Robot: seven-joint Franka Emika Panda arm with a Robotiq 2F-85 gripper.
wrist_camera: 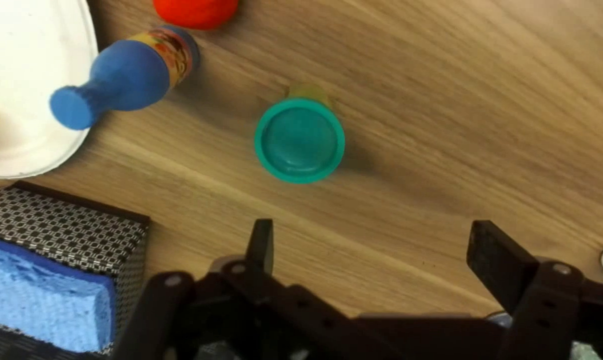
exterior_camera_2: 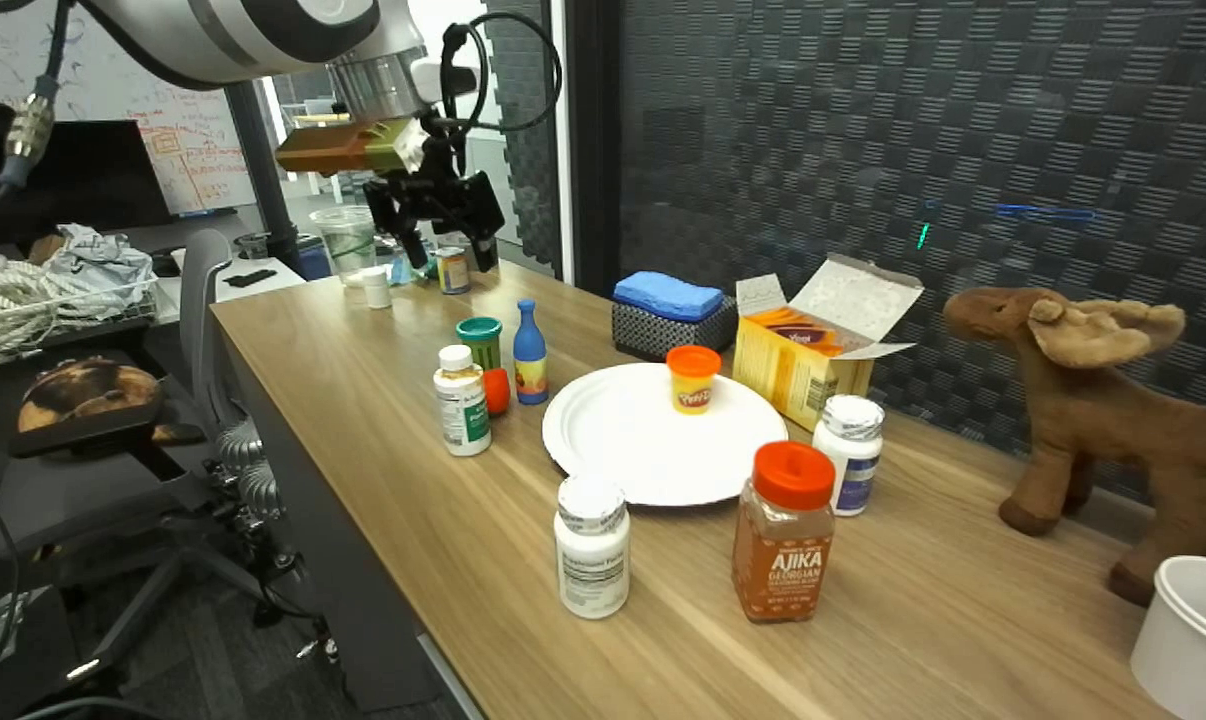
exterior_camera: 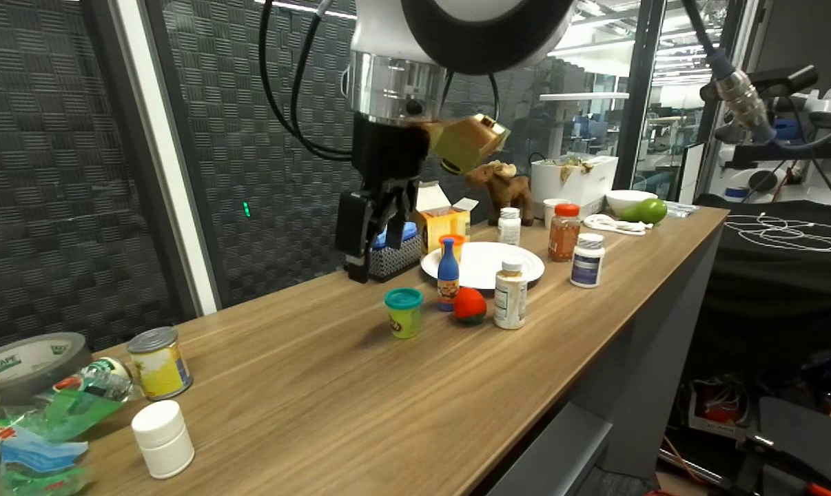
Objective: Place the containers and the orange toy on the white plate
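Note:
Above the table my gripper [wrist_camera: 371,237] stands open, with bare wood showing between its fingers. Ahead of the fingertips in the wrist view is a container with a teal lid [wrist_camera: 300,141], upright on the table. The orange toy [exterior_camera: 469,305] lies beside it, partly cut off in the wrist view. A yellow container with an orange lid [exterior_camera_2: 693,378] stands on the white plate [exterior_camera_2: 623,440]. White bottles stand around the plate: a green-labelled one [exterior_camera_2: 462,405] near the orange toy, one [exterior_camera_2: 591,550] by the front edge, and another [exterior_camera_2: 849,455] at the far side.
A blue toy bottle [exterior_camera: 448,275] stands between the teal-lidded container and the plate. Around the plate are a mesh box with a blue sponge [exterior_camera_2: 668,297], an open yellow box [exterior_camera_2: 803,370] and a red-lidded spice jar [exterior_camera_2: 785,535]. A can [exterior_camera: 159,363] and white jar [exterior_camera: 162,439] stand farther off.

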